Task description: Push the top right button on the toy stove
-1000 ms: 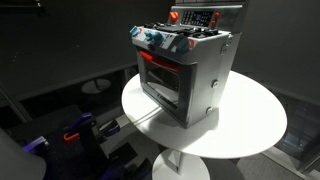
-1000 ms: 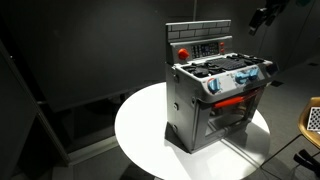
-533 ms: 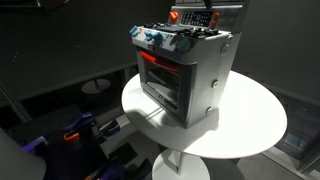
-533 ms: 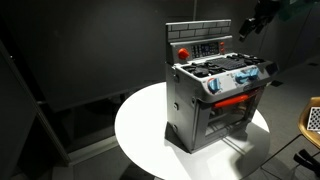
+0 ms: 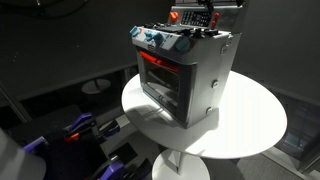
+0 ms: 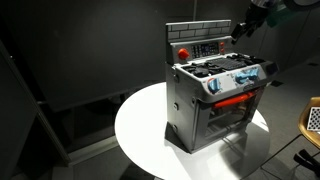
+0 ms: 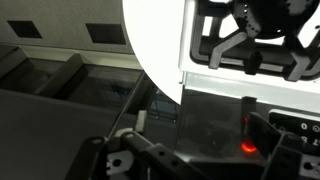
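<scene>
The toy stove (image 5: pixel 185 70) is a silver-grey box with a red door handle and blue and red front knobs. It stands on a round white table (image 5: pixel 250 120) and shows in both exterior views (image 6: pixel 215 100). Its silver-grey back control panel (image 6: pixel 205 47) rises behind the burners. My gripper (image 6: pixel 243 27) hangs just off the panel's upper right corner, at the frame top in an exterior view (image 5: pixel 210 8). In the wrist view the gripper (image 7: pixel 200 165) looks open and empty, with the burners (image 7: pixel 250 40) above and a small red glow (image 7: pixel 246 148) on the dark panel between the jaws.
The white table's edge (image 6: pixel 140 130) curves round the stove. Below it are a dark floor, a blue and red object (image 5: pixel 75 130) and a second small round table (image 5: pixel 97 86). Dark walls stand behind.
The gripper has moved down and in towards the upper right corner of the stove's back panel. The stove has not moved.
</scene>
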You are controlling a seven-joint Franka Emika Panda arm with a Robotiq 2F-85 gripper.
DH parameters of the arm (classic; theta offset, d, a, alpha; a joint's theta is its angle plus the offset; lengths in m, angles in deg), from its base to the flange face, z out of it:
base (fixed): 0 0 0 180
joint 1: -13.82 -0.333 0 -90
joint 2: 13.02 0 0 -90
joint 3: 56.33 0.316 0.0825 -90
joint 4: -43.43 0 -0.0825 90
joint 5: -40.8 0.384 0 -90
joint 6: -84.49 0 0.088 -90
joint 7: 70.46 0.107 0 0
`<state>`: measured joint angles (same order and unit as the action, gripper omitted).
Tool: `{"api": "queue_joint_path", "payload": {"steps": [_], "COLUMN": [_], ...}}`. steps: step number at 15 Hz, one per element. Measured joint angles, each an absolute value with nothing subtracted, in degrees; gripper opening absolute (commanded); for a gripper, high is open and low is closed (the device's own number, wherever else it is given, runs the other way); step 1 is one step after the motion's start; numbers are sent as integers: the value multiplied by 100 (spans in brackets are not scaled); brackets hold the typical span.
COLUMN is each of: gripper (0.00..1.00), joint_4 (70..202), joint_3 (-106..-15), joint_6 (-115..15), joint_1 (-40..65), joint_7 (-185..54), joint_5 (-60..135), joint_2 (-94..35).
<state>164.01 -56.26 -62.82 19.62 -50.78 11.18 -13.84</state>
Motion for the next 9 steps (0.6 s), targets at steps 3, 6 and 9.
{"api": "queue_joint_path", "payload": {"steps": [3, 6, 9], "gripper": [100, 100, 100], "joint_4": [16225, 16074, 15936], "joint_3": [-5680, -5742, -5799], "joint_6": [-6332, -6425, -6515], "joint_1": [1890, 1792, 1704], "joint_7": [-5068, -5068, -5068], "joint_5": [1124, 1139, 1166], "joint_2": [-1599, -1796, -1964]}}
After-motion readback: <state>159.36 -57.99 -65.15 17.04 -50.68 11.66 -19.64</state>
